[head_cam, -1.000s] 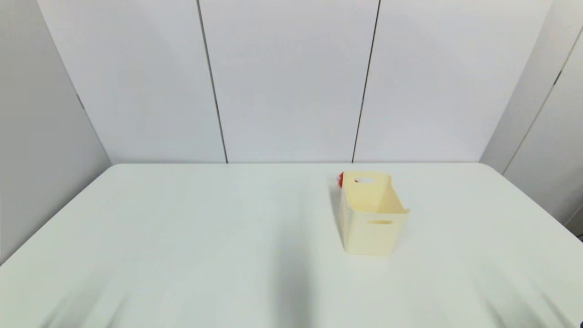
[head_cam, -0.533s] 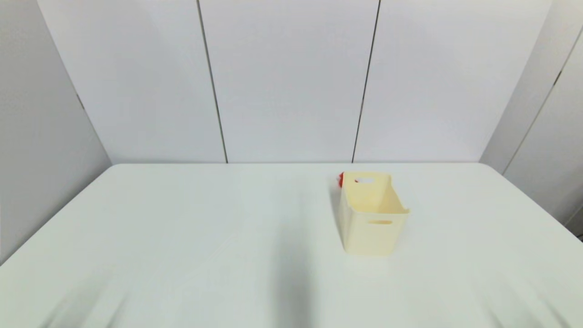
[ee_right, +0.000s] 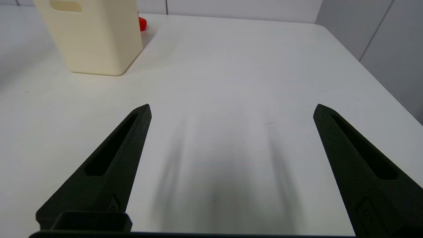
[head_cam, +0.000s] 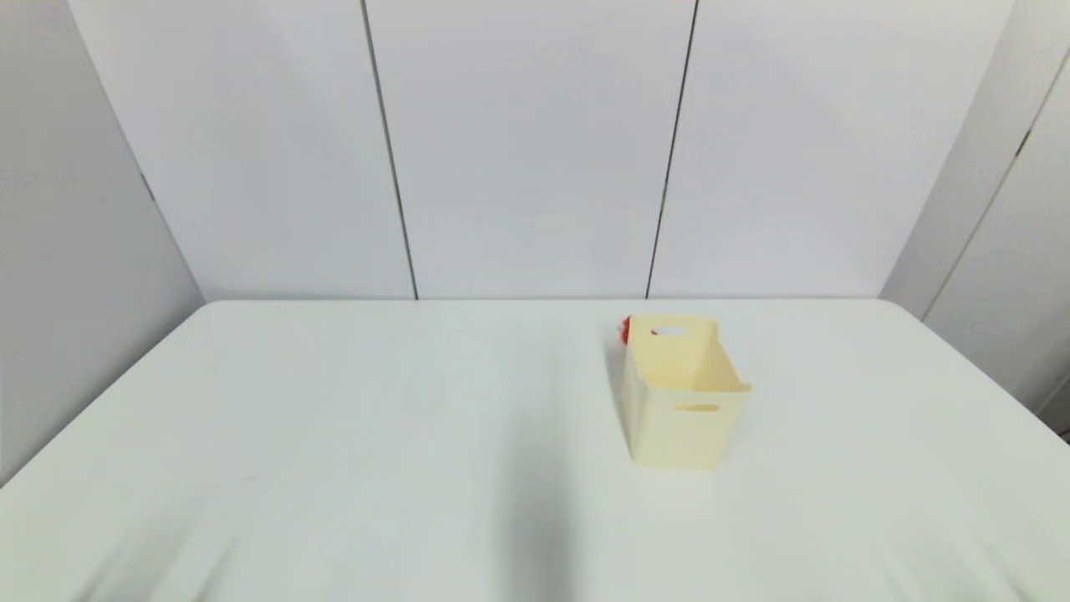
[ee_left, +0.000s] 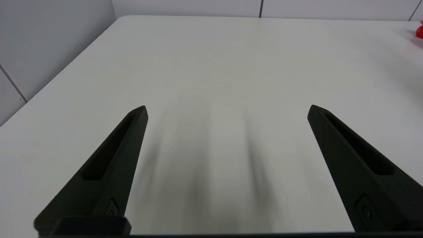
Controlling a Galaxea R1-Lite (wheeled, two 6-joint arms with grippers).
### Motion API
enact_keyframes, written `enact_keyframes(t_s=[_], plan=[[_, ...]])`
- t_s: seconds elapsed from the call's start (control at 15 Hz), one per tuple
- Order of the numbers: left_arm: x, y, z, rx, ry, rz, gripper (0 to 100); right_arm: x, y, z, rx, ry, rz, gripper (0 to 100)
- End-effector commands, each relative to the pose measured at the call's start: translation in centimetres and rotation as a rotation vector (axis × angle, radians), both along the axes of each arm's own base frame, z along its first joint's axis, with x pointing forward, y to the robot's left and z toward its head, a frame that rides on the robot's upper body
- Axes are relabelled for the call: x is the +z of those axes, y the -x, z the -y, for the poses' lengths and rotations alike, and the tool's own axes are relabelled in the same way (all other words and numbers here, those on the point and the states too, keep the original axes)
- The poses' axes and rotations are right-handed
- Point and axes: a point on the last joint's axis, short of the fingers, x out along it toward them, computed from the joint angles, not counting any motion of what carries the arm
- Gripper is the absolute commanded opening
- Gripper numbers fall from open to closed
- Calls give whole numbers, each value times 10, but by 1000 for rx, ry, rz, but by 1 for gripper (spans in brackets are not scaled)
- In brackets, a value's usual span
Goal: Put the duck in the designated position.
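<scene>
Duck (head_cam: 624,330) sits on the counter (head_cam: 334,435) at the cream bin's (head_cam: 681,401) far corner, roughly eleven o'clock, mostly hidden. Right gripper (ee_right: 231,109) and left gripper (ee_left: 226,109), both spread and empty, hover low, away from the bin.

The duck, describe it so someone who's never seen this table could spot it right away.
On the white table stands one cream bin. Behind its far left corner, mostly hidden from the head view, sits the duck: small, glossy and red, the only brightly coloured thing there.
</scene>
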Motion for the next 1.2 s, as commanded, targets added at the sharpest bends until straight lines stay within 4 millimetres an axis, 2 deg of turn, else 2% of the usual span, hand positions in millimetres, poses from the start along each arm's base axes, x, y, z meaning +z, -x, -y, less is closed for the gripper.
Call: enact_keyframes(t_s=[0.07,1.2], plan=[[0,0,0,0,0,-1,100,0,0,0,-6,-6,2,100],[0,0,0,1,0,-1,100,1,-1,0,-8,-25,13,100]])
